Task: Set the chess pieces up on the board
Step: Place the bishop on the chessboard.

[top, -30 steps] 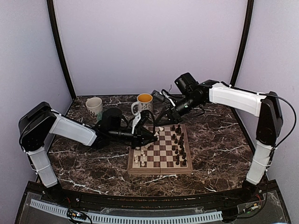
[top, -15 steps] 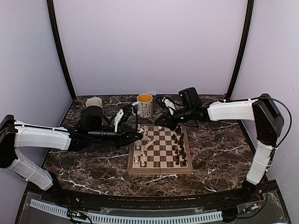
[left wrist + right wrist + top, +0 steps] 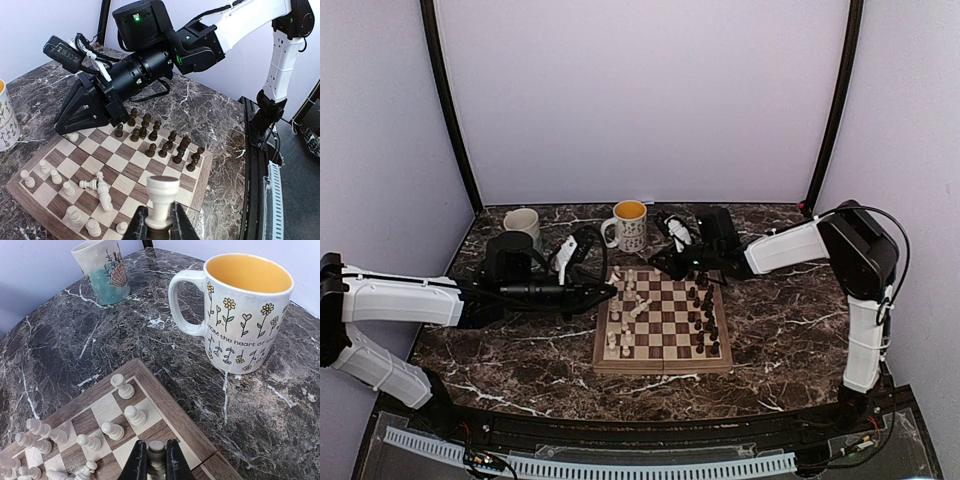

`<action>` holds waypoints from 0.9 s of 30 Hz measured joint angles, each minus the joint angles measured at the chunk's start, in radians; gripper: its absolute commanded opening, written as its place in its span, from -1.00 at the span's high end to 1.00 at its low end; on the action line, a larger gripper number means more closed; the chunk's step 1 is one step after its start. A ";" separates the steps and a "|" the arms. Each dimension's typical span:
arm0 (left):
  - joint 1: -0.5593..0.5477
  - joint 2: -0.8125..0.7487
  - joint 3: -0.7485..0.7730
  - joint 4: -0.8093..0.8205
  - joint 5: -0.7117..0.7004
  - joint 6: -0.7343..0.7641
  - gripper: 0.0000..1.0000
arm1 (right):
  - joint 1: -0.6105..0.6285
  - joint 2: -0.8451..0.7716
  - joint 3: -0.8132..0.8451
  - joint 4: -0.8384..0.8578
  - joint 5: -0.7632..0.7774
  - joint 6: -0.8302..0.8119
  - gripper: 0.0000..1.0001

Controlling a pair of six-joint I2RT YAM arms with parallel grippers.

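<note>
The left end effector (image 3: 160,224) pinches a flat-topped cream-white piece (image 3: 162,192); the right end effector (image 3: 156,464) grips a pale piece (image 3: 156,451). Lowering either could knock the white pieces (image 3: 102,192) crowded just ahead on the board (image 3: 202,172).

Left hand (image 3: 161,226) pinches a cream piece (image 3: 162,192) above the board (image 3: 131,176)

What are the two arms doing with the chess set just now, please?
Both arms are setting up the board. The left gripper is shut on a cream-white piece at the board's left edge. The right gripper pinches a pale piece at its far edge. Dark pieces stand along the right side, and a couple of white ones lie toppled.
</note>
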 measured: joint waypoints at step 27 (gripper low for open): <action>0.000 -0.005 -0.044 0.018 -0.030 0.011 0.88 | 0.000 0.044 -0.006 0.013 -0.055 0.059 0.47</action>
